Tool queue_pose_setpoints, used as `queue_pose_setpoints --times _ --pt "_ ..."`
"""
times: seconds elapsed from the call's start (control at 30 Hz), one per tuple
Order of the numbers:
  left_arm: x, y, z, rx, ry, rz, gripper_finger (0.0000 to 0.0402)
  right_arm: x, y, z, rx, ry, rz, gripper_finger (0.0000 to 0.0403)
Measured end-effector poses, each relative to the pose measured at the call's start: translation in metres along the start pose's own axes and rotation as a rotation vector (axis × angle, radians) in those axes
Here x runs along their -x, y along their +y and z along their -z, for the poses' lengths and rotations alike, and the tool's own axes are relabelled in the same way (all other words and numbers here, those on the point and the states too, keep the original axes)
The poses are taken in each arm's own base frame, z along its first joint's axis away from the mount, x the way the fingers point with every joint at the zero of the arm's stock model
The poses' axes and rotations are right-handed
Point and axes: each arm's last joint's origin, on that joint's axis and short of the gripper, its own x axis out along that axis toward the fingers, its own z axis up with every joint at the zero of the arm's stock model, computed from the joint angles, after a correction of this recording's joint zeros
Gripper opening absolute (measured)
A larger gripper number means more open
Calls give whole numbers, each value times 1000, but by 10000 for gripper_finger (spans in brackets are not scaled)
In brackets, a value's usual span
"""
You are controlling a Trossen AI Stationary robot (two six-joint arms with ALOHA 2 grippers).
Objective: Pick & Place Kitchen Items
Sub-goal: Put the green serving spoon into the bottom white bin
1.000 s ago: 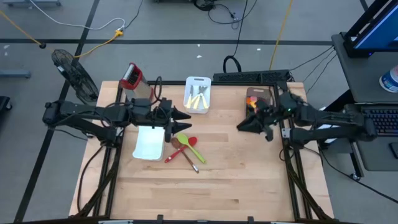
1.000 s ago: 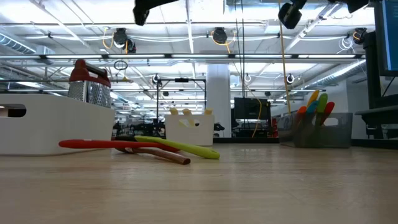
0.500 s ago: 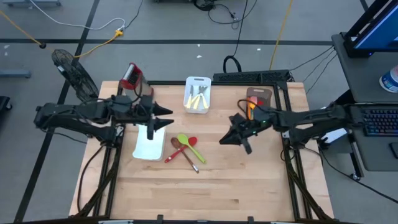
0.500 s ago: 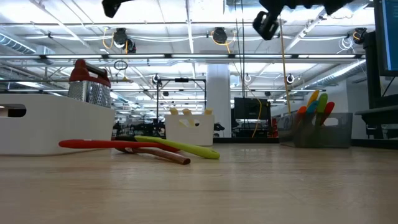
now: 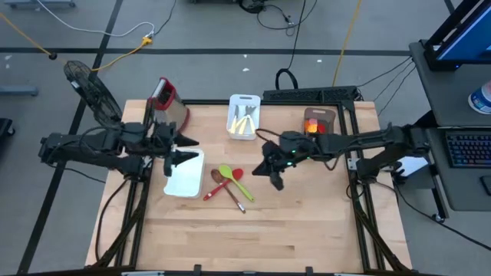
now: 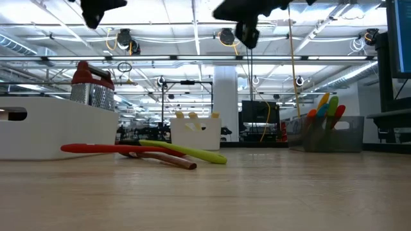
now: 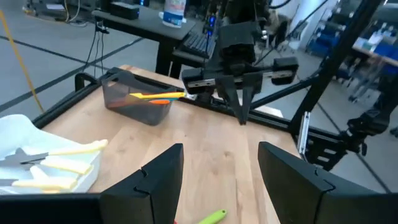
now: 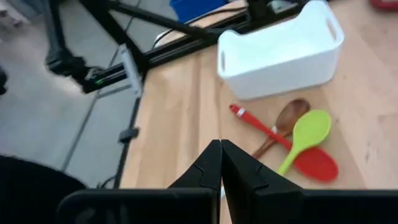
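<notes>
Three kitchen items lie crossed on the wooden table: a green spoon (image 5: 229, 176) (image 8: 306, 133), a red spatula (image 5: 219, 188) (image 8: 298, 155) and a brown wooden spoon (image 5: 230, 192) (image 8: 287, 118). In the low view the red spatula (image 6: 96, 148) and green spoon (image 6: 192, 153) lie flat on the tabletop. My right gripper (image 5: 270, 167) (image 8: 221, 167) is shut and empty, in the air to the right of them. My left gripper (image 5: 186, 150) (image 7: 221, 180) is open and empty above the far edge of a white tray (image 5: 184, 176).
A steel grater with a red top (image 5: 163, 93) stands at the far left. A small white tray with pale utensils (image 5: 244, 116) sits far centre. A dark bin of orange and yellow utensils (image 5: 314, 123) (image 7: 140, 102) is at far right. The near half of the table is bare wood.
My right gripper has gone toward the table's left edge, from beside the dark bin toward the three utensils, closing on the way. My left gripper has drawn back toward the table's left edge, from near the utensils to over the white tray. The utensils have not moved.
</notes>
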Motion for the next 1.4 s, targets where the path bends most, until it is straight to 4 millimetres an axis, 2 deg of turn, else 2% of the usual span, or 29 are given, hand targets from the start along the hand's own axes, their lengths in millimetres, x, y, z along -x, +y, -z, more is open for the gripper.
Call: queue_pose_setpoints --times 0.23,0.43,0.63,0.83,1.13,1.27,1.4 --pt "24 8 24 23 -57 22 214 -36 -6 -5 -63 142 123 1" --pt "40 10 30 24 -91 49 214 -71 -19 2 -165 220 171 0" --pt "43 10 32 26 -71 78 214 -98 -33 15 -214 264 219 0" --pt "43 10 36 39 -26 94 214 -111 -40 22 -226 295 152 2" --pt "44 10 37 34 -16 118 214 -113 -45 22 -267 276 162 2" --pt "44 10 37 13 -16 119 214 -113 -47 20 -300 256 190 23" --pt "44 10 37 -1 -17 119 214 -115 -41 23 -293 259 189 66"
